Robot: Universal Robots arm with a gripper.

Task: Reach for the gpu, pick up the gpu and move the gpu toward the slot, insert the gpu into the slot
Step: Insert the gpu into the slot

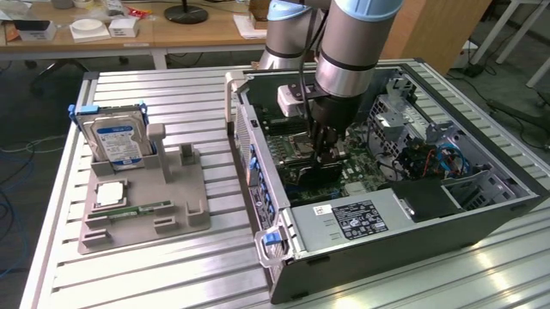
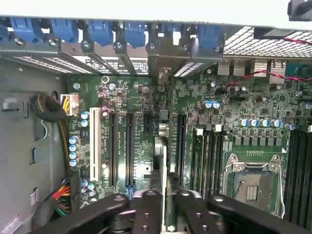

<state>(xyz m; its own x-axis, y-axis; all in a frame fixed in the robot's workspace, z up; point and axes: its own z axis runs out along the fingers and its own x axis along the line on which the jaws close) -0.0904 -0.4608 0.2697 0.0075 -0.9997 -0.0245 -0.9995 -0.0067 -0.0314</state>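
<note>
The gpu point(image 2: 165, 165), a thin dark card, appears edge-on in the wrist view, standing upright over the green motherboard point(image 2: 146, 97). My gripper point(image 2: 166, 197) is closing on it, with one black finger point(image 2: 146, 209) on each side. The card's bracket end point(image 2: 160, 66) stops short of the case's rear wall. Long black slot strips point(image 2: 129, 148) lie on either side of the card, and the strip under it is hidden. I cannot tell whether the card is seated. In the exterior view the gripper point(image 1: 325, 158) is down inside the open computer case point(image 1: 378, 238), with the dark gpu point(image 1: 311, 172) below it.
A grey fixture point(image 1: 146, 219) at the exterior view's left holds a blue-labelled hard drive point(image 1: 120, 141), a square chip point(image 1: 112, 193) and a green memory stick point(image 1: 142, 209). Inside the case are the CPU socket point(image 2: 253, 180), a cable bundle point(image 2: 48, 109) and the power supply point(image 1: 361, 219).
</note>
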